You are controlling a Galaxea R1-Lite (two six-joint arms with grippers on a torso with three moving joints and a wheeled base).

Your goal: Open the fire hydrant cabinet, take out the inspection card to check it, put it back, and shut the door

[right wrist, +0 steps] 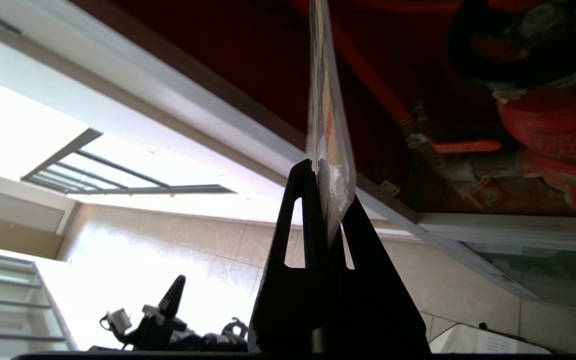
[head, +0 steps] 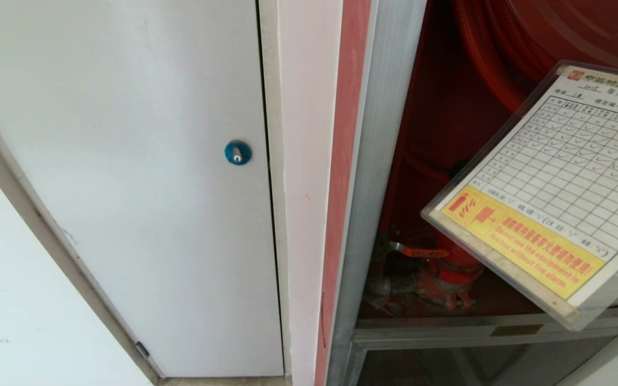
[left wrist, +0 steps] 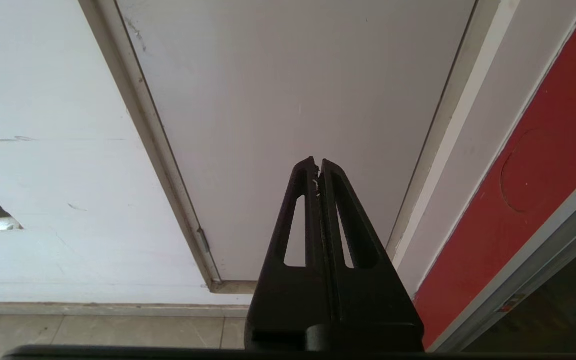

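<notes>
The right gripper [right wrist: 329, 172] has its jaws clamped on the inspection card's [head: 556, 193] edge, holding it tilted before the open fire hydrant cabinet [head: 389, 161], while the left gripper [left wrist: 318, 167] sits pressed together, empty.

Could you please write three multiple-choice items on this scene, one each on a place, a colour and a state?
1. Where is the flat laminated white inspection card?
A. lying on the floor
B. held in front of the open red-lined fire hydrant cabinet
C. stuck on the white panel

2. What colour is the round lock on the white flush panel?
A. blue
B. green
C. yellow

3. What state is the right gripper in?
A. wide open and empty
B. shut on nothing
C. shut on the card's edge

Answers: 1 B, the head view shows the card tilted before the red interior. 2 A, the lock disc is blue. 3 C, the right wrist view shows the card pinched edge-on in the gripper.
</notes>
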